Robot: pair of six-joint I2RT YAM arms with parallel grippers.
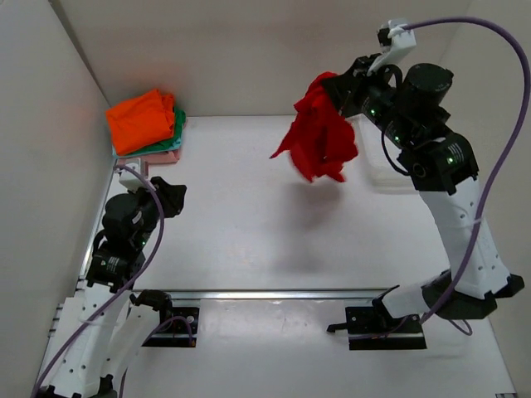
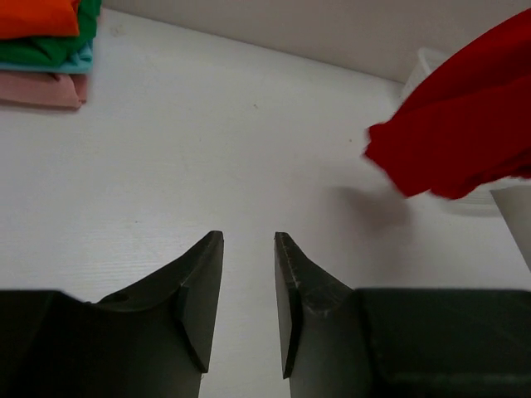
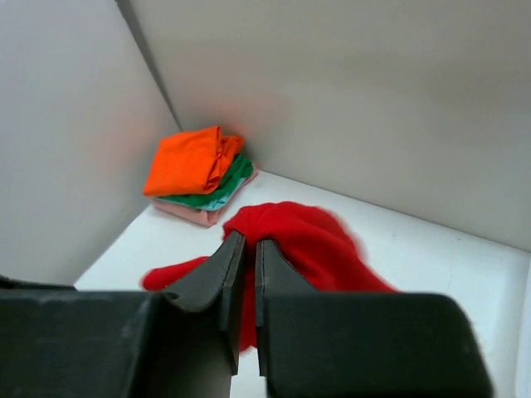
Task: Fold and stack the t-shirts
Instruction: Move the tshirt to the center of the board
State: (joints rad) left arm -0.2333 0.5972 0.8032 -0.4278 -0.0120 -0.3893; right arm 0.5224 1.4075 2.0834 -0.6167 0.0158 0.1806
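A bright red t-shirt (image 1: 319,137) hangs crumpled above the table at the back right, and my right gripper (image 1: 336,87) is shut on its top. The right wrist view shows the red cloth (image 3: 332,240) pinched between the nearly closed fingers (image 3: 250,240). A folded stack lies in the far left corner: orange t-shirt (image 1: 141,120) on top, green (image 1: 177,124) below it, pale pink (image 1: 170,155) at the bottom. My left gripper (image 1: 170,195) hovers well above the table at the left, well short of the stack. Its jaws stand apart with nothing between them (image 2: 249,236). The red shirt (image 2: 456,141) shows at that view's right.
White walls close the table on the left and at the back. A white plastic basket (image 2: 419,70) stands at the right, partly hidden behind the hanging red shirt. Both arm bases sit on a rail (image 1: 274,293) at the near edge.
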